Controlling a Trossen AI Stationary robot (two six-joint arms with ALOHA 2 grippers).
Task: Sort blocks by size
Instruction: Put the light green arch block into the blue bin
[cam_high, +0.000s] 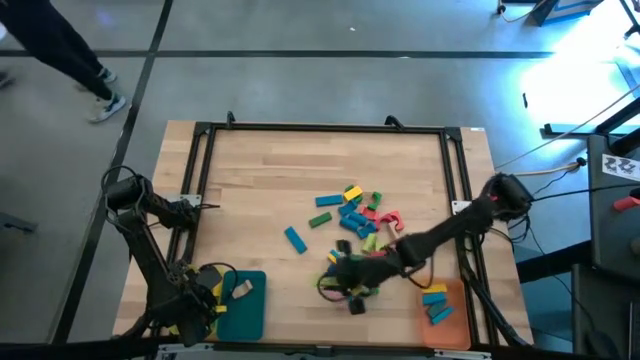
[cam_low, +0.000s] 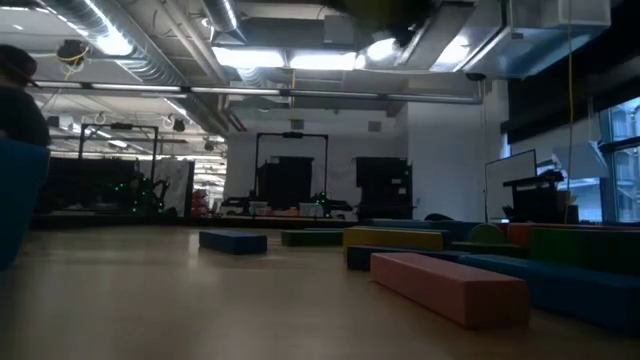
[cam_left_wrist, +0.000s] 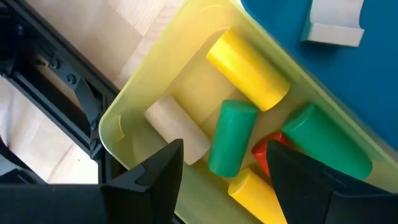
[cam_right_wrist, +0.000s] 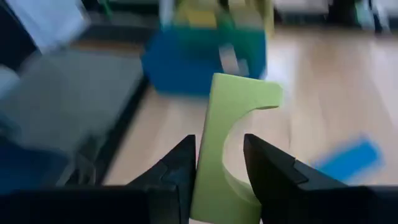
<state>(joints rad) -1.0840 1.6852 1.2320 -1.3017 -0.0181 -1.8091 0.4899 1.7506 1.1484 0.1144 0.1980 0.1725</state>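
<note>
- Wooden table holds my loose blocks near the middle.
- My right gripper pinches a light green arch block, lifted for carrying to a tray.
- My left gripper hangs open over the yellow tray, waiting.

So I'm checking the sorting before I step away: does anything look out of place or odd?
Nothing looks damaged. The unsorted blocks lie in a loose heap right of the table's middle, with one blue block apart to their left. The right pincer is shut on a light green arch block.
</note>
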